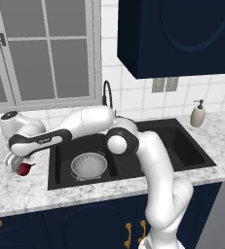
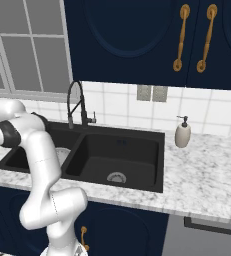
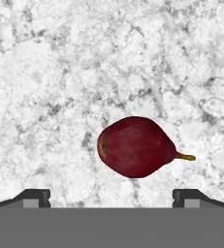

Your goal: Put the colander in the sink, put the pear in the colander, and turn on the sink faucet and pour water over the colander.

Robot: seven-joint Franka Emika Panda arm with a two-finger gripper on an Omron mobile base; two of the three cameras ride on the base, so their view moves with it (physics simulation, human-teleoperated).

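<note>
At the far left of the left base view, on the white marbled counter (image 1: 16, 189), lies the pear (image 1: 22, 168), dark red, on its side, its stem pointing toward the sink; the gripper (image 1: 15, 164) hangs directly over it, the arm stretched leftward from the base across the basin. The hand view looks straight down on the fruit; the pear sits between the two dark finger tips, which stand wide apart at the bottom of that view, one to each side, neither touching it; the hand is spread as far as it goes and holds nothing.

Next to the right is the sink (image 1: 182, 163), black and double-basined; the colander (image 1: 88, 165) already rests in its left basin, upright, so the first step looks done. The step in hand, by this reading, is picking up the pear; the next move calls for lowering the spread fingers around the fruit's broad middle, closing on it, then carrying it rightward over the sink rim and into the colander.

Behind the divider rises the sink faucet (image 1: 107, 92); no stream runs from it, so the water step is not yet begun. Farthest right, a soap dispenser (image 1: 197, 115) stands on the counter, well apart from the work.
</note>
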